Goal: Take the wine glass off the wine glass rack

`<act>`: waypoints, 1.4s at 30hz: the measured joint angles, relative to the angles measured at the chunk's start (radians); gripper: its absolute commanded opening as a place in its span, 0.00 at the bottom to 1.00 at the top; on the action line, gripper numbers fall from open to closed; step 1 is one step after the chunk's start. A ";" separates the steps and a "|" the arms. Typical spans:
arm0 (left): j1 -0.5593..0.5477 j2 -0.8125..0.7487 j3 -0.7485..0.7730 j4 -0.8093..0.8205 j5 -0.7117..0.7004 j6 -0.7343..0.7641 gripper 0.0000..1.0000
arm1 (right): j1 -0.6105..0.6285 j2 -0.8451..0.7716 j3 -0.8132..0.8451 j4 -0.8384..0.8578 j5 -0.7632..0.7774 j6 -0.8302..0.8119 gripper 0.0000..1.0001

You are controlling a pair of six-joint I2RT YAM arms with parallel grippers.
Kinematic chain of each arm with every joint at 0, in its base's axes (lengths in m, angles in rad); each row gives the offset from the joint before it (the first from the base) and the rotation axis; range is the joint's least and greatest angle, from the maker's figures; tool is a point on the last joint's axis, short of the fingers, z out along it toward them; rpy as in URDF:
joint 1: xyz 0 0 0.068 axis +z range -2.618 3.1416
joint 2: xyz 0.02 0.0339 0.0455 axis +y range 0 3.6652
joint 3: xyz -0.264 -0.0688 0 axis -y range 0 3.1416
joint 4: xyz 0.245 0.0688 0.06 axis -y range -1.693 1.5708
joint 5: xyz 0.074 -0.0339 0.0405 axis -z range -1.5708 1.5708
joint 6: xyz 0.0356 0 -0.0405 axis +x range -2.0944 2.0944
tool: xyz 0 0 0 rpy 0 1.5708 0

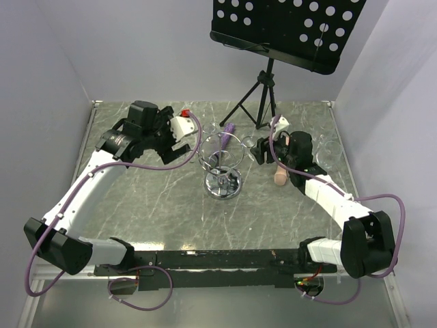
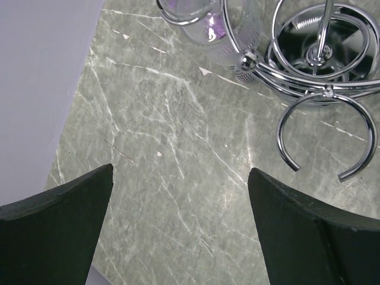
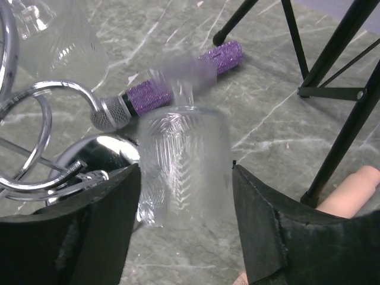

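The chrome wine glass rack point(image 1: 223, 174) stands mid-table, with its loops showing in the left wrist view point(image 2: 323, 65) and the right wrist view point(image 3: 35, 113). My right gripper point(image 1: 260, 152) is just right of the rack. Its fingers point(image 3: 101, 225) close round the ribbed bowl of a clear wine glass point(image 3: 181, 154), which shows faintly from above point(image 1: 250, 143), beside the loops with no wire round it. A second clear glass point(image 3: 56, 41) hangs on the rack. My left gripper point(image 1: 179, 152) is open and empty point(image 2: 180, 169) over bare table left of the rack.
A purple microphone point(image 1: 227, 133) lies behind the rack point(image 3: 178, 80). A black tripod music stand point(image 1: 263, 89) stands at the back, its legs close to my right gripper point(image 3: 332, 89). A wooden peg point(image 1: 279, 179) and another clear glass point(image 1: 332, 152) are at the right.
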 measured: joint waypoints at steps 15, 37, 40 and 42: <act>0.004 0.000 -0.021 0.000 0.006 0.000 1.00 | -0.036 0.005 0.031 0.005 -0.013 0.021 0.22; 0.007 -0.009 -0.052 0.008 0.027 -0.007 1.00 | -0.125 0.012 -0.013 -0.256 -0.048 -0.349 0.61; 0.007 -0.018 -0.064 0.010 0.029 -0.008 1.00 | -0.125 0.007 -0.013 -0.301 -0.034 -0.455 0.63; 0.007 -0.024 -0.075 0.017 0.032 -0.008 1.00 | -0.125 0.006 -0.013 -0.340 -0.011 -0.521 0.64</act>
